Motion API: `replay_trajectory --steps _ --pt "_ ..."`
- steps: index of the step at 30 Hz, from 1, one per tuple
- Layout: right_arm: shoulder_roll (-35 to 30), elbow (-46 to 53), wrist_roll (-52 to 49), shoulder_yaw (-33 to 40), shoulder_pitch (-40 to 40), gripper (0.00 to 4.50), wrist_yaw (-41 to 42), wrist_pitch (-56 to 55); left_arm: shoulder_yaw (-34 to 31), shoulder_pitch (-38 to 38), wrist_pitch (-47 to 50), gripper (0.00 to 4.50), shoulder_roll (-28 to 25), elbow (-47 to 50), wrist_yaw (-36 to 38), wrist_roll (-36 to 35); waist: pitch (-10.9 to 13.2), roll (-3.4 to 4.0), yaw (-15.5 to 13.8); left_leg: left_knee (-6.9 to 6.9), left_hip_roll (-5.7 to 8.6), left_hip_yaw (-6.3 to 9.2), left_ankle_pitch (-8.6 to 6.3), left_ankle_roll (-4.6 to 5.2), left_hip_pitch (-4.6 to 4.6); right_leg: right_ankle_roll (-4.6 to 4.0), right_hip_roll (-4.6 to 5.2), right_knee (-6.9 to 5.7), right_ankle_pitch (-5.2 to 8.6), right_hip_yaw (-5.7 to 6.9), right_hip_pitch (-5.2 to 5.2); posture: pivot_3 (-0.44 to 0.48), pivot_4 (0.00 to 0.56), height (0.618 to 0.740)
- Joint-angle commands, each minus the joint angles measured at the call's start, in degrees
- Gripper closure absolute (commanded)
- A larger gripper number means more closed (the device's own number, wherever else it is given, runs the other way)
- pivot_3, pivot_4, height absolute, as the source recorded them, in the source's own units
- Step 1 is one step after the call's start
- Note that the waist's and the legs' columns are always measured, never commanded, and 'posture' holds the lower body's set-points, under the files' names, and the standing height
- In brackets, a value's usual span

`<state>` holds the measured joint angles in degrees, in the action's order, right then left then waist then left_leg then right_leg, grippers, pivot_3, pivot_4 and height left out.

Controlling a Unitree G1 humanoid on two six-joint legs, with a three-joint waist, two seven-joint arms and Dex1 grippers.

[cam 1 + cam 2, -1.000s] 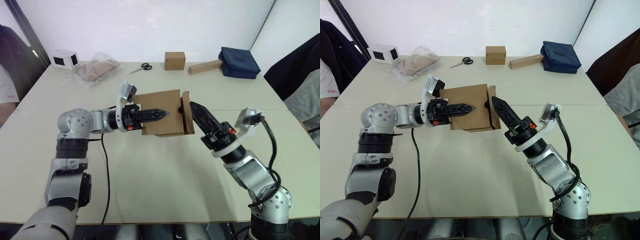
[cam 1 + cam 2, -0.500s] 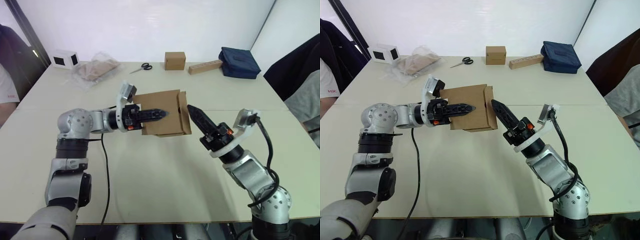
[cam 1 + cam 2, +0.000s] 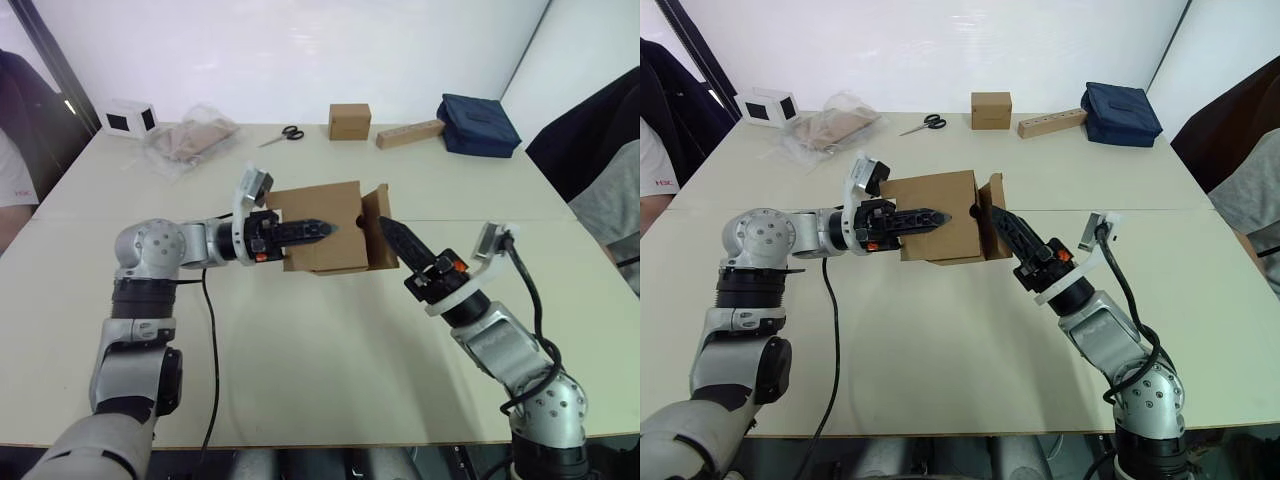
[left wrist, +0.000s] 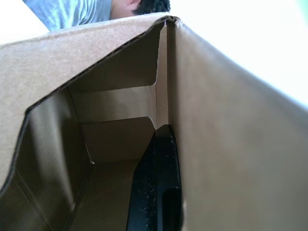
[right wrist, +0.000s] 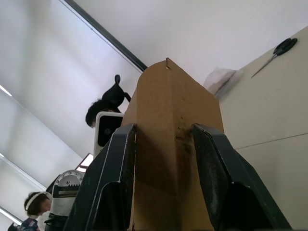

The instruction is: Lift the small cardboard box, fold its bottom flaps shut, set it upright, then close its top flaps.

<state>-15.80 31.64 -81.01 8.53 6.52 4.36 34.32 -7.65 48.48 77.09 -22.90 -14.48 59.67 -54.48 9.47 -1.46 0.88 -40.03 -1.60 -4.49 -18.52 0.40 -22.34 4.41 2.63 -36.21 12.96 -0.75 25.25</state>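
Note:
The small cardboard box (image 3: 325, 205) lies on its side, held just above the middle of the table. My left gripper (image 3: 322, 229) is shut on its upper wall. One finger (image 4: 156, 192) lies inside the box and the other along the outside. At the box's right end a bottom flap (image 3: 377, 214) stands partly swung out. My right gripper (image 3: 386, 225) points at that end and is open. In the right wrist view the flap (image 5: 171, 120) sits between its two fingers (image 5: 113, 183). The top flaps at the left end are hidden behind my left gripper.
Along the table's far edge stand a smaller cardboard cube (image 3: 350, 121), a long tan block (image 3: 410, 133), a dark blue bag (image 3: 478, 125), scissors (image 3: 284, 135), a plastic bag (image 3: 190, 141) and a white box (image 3: 128, 118). People sit at both sides.
My right gripper pressed the end flap towards the box, then drew slightly right and lower. The flap has swung out again and now sits between its fingers. My left gripper and the box stayed put.

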Motion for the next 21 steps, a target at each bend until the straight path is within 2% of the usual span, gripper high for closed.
replay_trajectory --steps 1,21 --pt "0.1 0.9 -0.2 1.0 0.8 2.61 0.6 -1.3 -0.8 0.0 -0.4 4.5 -0.2 2.4 0.2 -1.5 0.0 0.0 0.0 0.0 0.0 0.0 0.0 0.0 0.0 0.0 0.0 0.0 0.0 0.0 0.0 0.0 0.15 0.74" --pt "0.5 3.9 -5.8 0.5 -1.0 2.61 -0.5 -2.4 -1.2 0.2 -0.3 4.5 0.1 2.2 -0.8 -2.1 0.0 0.0 0.0 0.0 -0.01 0.0 0.0 0.0 -0.01 -0.02 0.01 0.01 0.01 -0.01 0.0 0.0 0.15 0.74"
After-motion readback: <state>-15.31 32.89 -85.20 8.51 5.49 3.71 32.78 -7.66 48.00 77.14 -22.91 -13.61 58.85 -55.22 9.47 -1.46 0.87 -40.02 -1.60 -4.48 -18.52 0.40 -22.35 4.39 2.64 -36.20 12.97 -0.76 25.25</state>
